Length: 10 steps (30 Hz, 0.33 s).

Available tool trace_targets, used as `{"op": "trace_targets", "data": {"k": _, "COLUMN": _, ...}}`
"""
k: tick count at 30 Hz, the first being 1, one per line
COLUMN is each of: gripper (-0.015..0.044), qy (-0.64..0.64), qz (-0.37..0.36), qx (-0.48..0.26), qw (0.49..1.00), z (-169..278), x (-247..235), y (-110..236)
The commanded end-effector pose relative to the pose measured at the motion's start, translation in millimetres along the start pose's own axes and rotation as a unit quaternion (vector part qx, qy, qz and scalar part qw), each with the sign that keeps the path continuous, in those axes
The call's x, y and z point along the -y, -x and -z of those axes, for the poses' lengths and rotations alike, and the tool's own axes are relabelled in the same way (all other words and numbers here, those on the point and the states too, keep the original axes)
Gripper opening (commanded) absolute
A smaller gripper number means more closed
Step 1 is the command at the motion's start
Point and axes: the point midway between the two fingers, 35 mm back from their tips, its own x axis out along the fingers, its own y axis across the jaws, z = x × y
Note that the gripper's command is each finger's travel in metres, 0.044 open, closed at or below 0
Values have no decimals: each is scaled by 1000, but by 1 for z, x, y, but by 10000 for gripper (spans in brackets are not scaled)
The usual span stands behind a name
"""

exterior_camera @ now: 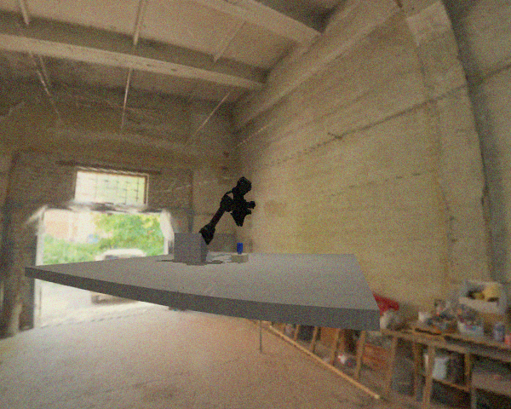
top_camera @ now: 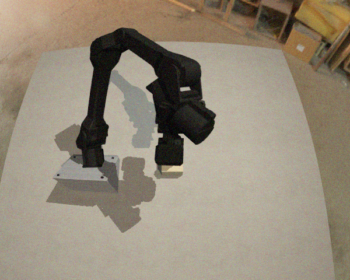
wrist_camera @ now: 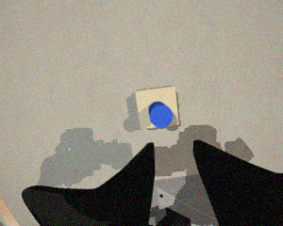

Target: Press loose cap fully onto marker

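Note:
The cream holder block [top_camera: 172,172] [exterior_camera: 239,258] [wrist_camera: 144,100] stands on the grey table [top_camera: 229,195]. A blue cap [wrist_camera: 160,115] [exterior_camera: 239,246] sits upright on top of the marker in the block; the marker's body is hidden under it. In the top view the gripper hides the cap and the marker. My gripper [top_camera: 169,159] [exterior_camera: 239,223] [wrist_camera: 174,147] hangs above the capped marker, clear of it. Its fingers stand partly apart, with table, shadow and part of the arm's grey base block showing between them.
The arm's grey base block [top_camera: 87,176] [exterior_camera: 189,248] stands left of the holder block. Shelves with boxes [top_camera: 301,42] stand beyond the far right of the table.

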Motion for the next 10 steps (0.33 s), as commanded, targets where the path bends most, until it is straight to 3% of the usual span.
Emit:
{"op": "trace_targets", "data": {"k": 1, "gripper": 236, "qy": 1, "qz": 1, "qx": -1, "qw": 1000, "z": 1, "x": 1, "y": 1}}
{"op": "trace_targets", "data": {"k": 8, "gripper": 420, "qy": 1, "qz": 1, "qx": -1, "qw": 1000, "z": 1, "x": 1, "y": 1}}
{"op": "trace_targets", "data": {"k": 10, "gripper": 440, "qy": 1, "qz": 1, "qx": -1, "qw": 1000, "z": 1, "x": 1, "y": 1}}
